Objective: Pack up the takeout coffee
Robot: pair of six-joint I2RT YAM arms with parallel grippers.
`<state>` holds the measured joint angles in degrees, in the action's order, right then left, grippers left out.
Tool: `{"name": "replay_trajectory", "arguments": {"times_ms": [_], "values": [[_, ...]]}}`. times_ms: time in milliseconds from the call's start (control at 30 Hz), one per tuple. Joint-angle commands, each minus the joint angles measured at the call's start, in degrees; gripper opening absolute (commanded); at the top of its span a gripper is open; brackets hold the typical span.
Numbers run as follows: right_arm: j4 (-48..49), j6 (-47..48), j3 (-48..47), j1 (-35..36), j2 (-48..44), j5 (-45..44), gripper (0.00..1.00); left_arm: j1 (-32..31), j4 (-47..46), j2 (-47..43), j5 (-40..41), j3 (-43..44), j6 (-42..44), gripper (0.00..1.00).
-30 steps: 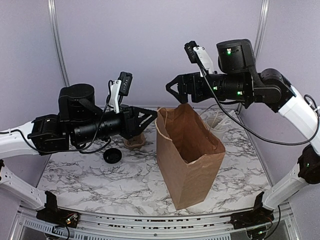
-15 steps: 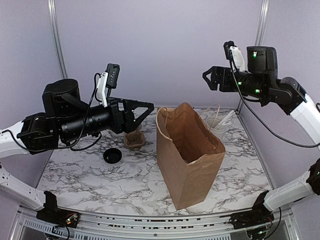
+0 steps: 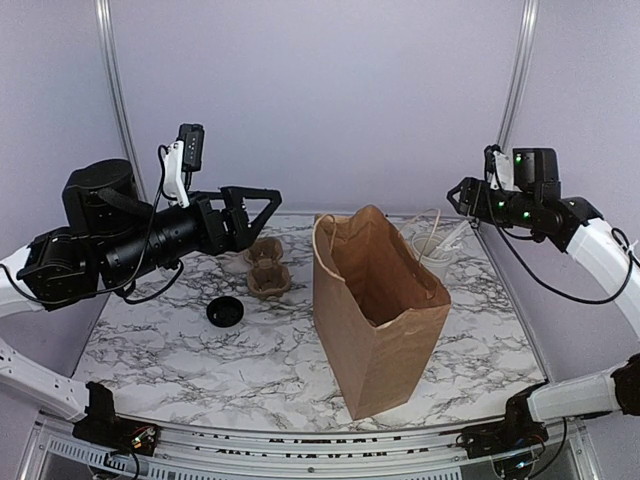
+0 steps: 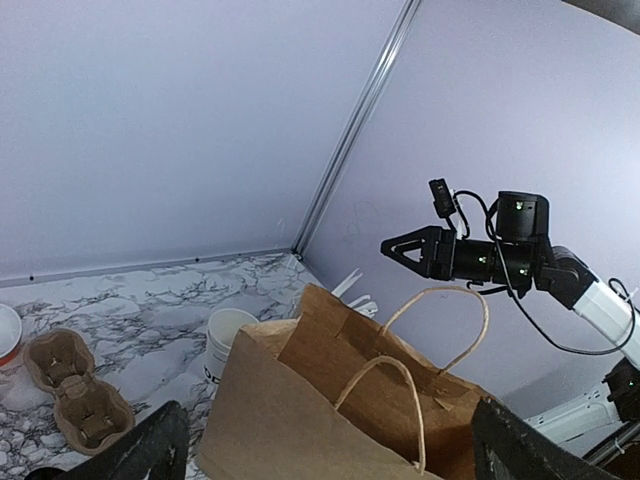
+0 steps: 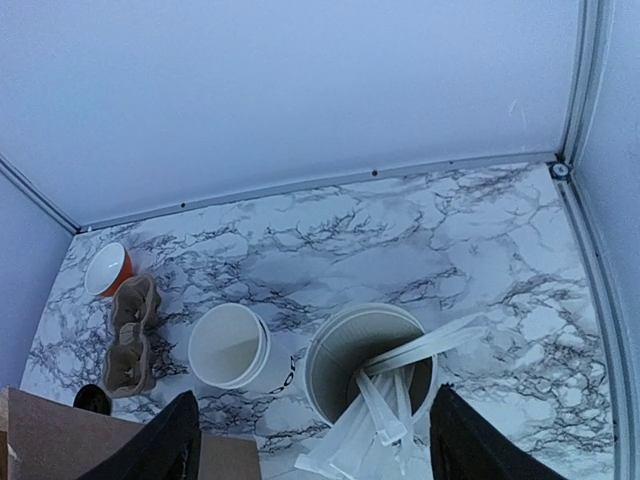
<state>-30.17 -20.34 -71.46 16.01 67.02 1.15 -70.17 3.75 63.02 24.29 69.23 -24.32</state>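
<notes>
Although the brown paper bag (image 3: 380,330) stands upright and open-mouthed at the middle of the marble table (image 3: 200,370), only the upper part of its inside is visible. The takeout coffee shows in none of the 3 views, so I cannot tell where it is or whether it sits in the bag.

The left gripper (image 3: 262,215) hangs in the air to the left of the bag's mouth. It points toward the bag with its jaws spread wide and nothing between them. In the left wrist view its 2 fingers (image 4: 150,450) sit at opposite lower corners, with the bag's 2 twine handles (image 4: 440,320) between them.

The right gripper (image 3: 458,195) is raised at the far right, well apart from the bag. Its fingers (image 5: 170,440) are also parted and empty.

Below it stands a frosted white tumbler (image 5: 335,350) holding sticks, with a lidless white paper cup (image 5: 228,345) just beside it. A pulp cup carrier (image 3: 268,272) lies left of the bag. An orange cup (image 5: 103,268) is near the carrier's far end, and a round black lid (image 3: 226,312) is near its front.
</notes>
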Motion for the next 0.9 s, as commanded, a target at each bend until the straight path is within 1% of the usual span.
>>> {"name": "replay_trajectory", "arguments": {"times_ms": [0, 100, 167, 333, 500, 600, 867], "values": [[5.9, -2.3, 4.3, -4.8, -1.8, 7.3, 0.74, 0.7, 3.7, -2.0, 4.5, -1.5, -2.3, 0.99], [7.7, -3.0, 7.1, -7.6, -1.6, 10.4, 0.64, 1.1, 4.1, -2.3, 4.5, -2.0, -2.9, 0.99], [8.3, -3.1, 8.2, -8.1, -1.1, 10.8, 0.58, 1.2, 4.4, -2.4, 4.4, -2.3, -3.1, 0.99], [8.3, -2.9, 10.0, -8.3, -0.5, 10.1, 0.46, 1.4, 4.8, -2.7, 4.4, -2.8, -3.6, 0.99], [7.5, -2.3, 11.0, -8.5, -0.5, 9.0, 0.37, 1.5, 4.9, -2.7, 4.3, -3.1, -3.8, 0.99], [6.5, -1.8, 11.5, -8.5, -0.6, 8.5, 0.35, 1.7, 4.9, -2.7, 4.1, -3.1, -3.9, 0.99], [3.6, -0.5, 12.9, -8.5, -2.6, 8.5, 0.32, 2.1, 4.9, -2.3, 3.4, -3.2, -3.9, 0.99]]}}
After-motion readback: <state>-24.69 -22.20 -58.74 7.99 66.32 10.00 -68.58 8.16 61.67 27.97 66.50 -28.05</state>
